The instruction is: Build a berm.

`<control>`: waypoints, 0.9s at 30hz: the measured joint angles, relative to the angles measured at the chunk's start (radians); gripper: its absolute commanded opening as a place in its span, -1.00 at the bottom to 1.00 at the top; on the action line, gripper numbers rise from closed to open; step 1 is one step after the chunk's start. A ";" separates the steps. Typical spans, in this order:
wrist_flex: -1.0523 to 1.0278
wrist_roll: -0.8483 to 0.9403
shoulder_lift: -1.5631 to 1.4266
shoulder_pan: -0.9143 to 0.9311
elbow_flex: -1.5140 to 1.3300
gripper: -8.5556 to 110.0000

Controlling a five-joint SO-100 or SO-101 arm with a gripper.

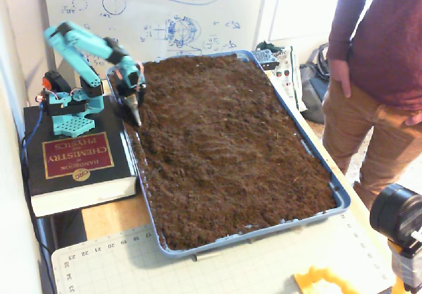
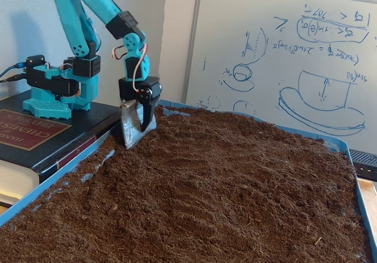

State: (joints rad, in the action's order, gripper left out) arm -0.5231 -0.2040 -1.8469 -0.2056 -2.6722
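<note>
One gripper (image 2: pixel 136 134) clenched on one metal blade (image 2: pixel 132 130), touching soil (image 2: pixel 224 186).

Lab or classroom, sketched whiteboard (image 2: pixel 283 68), chemistry handbook (image 1: pixel 76 159)

Teal arm (image 2: pixel 88 3), dark-brown soil (image 1: pixel 224 149), blue tray (image 1: pixel 339 198)

Bright, even daylight in both fixed views; window glare blown out far right; shadows soft; slight overall softness, colours washed.
</note>
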 measured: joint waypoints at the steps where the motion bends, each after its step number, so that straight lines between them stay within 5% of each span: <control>1: 0.000 0.002 0.048 0.000 0.041 -0.85; 27: 0.000 -0.005 0.204 -0.031 0.385 -0.86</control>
State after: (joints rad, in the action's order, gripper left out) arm -0.5231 -0.2086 -1.6429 -0.2362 -2.2872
